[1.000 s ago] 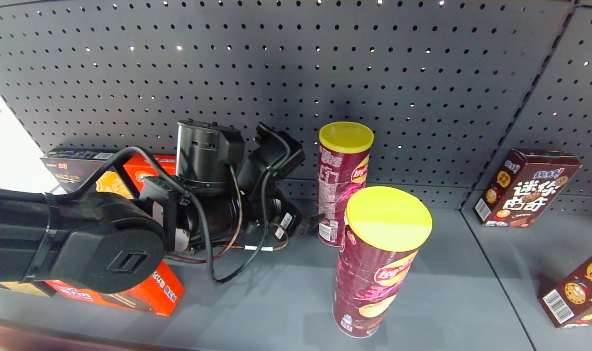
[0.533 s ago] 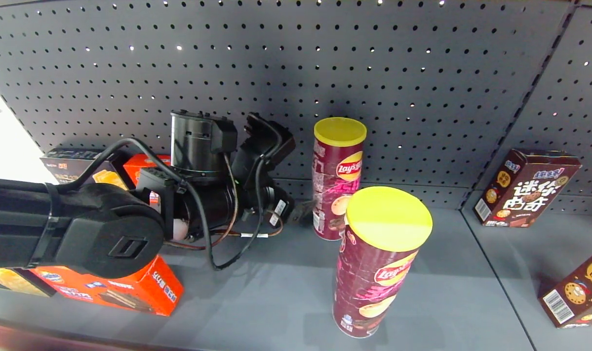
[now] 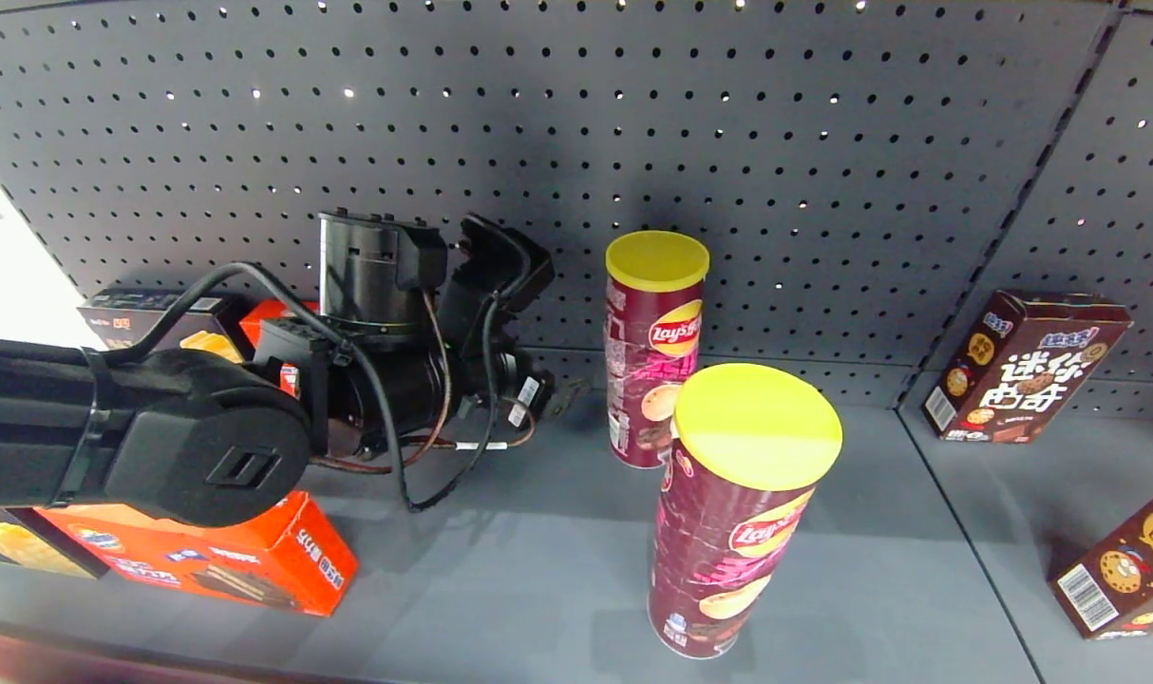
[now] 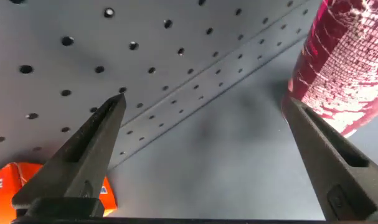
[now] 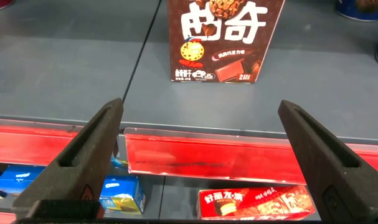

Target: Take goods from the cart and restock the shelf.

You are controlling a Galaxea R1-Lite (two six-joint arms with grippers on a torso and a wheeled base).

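Backed off the rear can [image 3: 654, 351], my left gripper [image 4: 204, 106] hangs spread and empty; placing isn't done yet, next back to the can to nudge it right.

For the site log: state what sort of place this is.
Most likely a retail shop aisle: a pegboard-backed shelf stocked with yellow-lidded chip cans and a cookie box, and a red price rail along a shelf edge.

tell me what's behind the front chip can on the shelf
A second chip can stands behind it, near the pegboard. The lid of the front can hides that can's lower right side and the shelf between them.
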